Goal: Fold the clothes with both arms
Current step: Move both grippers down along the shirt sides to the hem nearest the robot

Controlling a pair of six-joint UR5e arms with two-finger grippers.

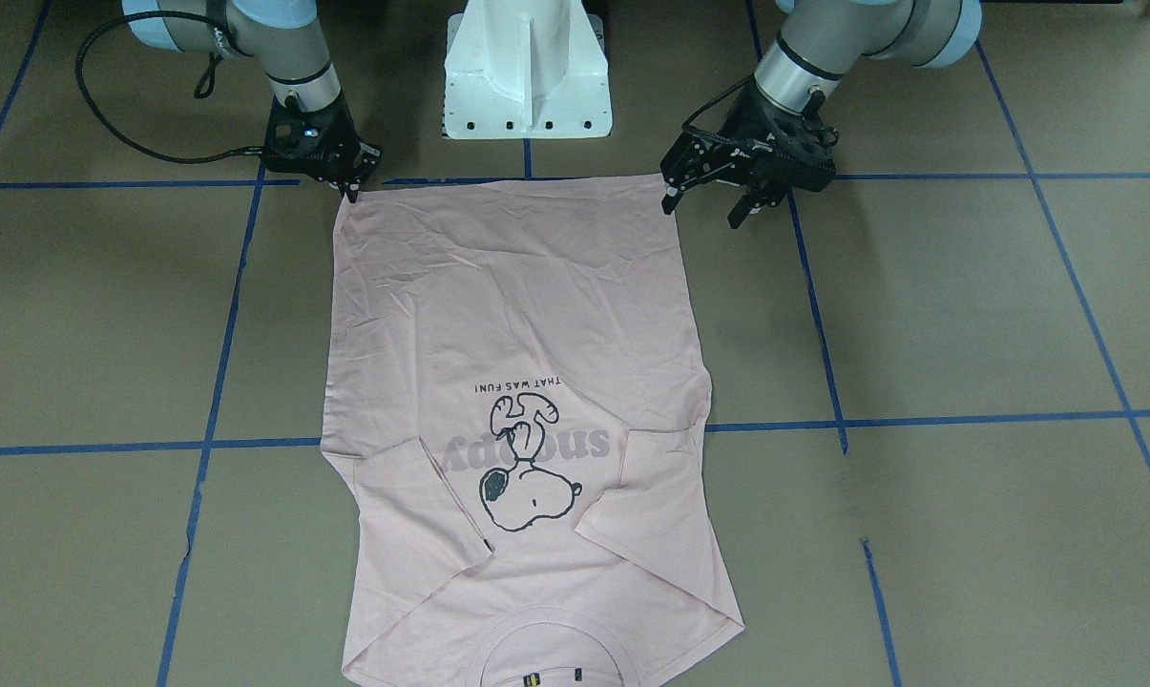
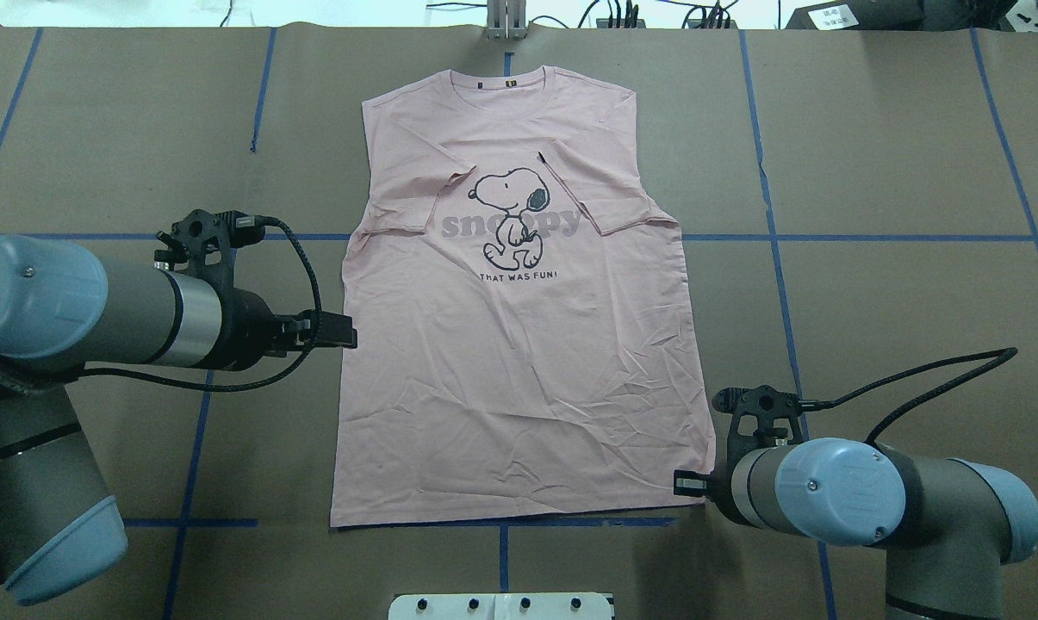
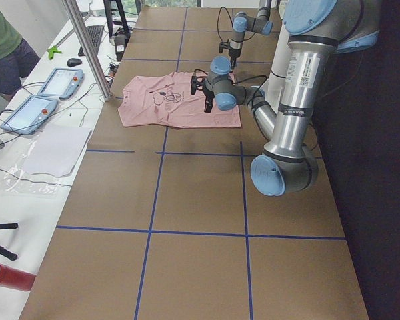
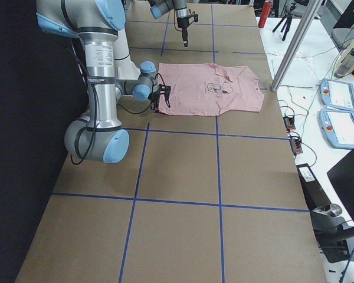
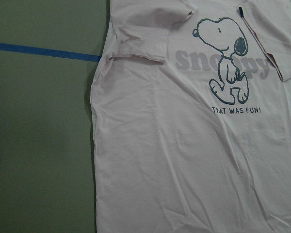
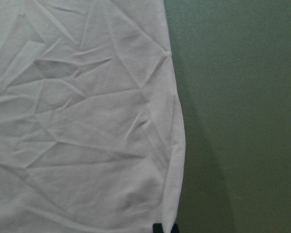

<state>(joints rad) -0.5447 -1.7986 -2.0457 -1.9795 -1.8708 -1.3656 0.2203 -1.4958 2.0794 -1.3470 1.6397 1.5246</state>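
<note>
I see pedestal on table near shirt hem. Right gripper jaws pinch hem corner; left gripper jaws open. Front view cuts collar.

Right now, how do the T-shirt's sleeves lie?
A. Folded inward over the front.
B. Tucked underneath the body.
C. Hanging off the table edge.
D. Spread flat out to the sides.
A: in the overhead view both sleeves lie folded in on the chest of the T-shirt, either side of the dog print.
</note>
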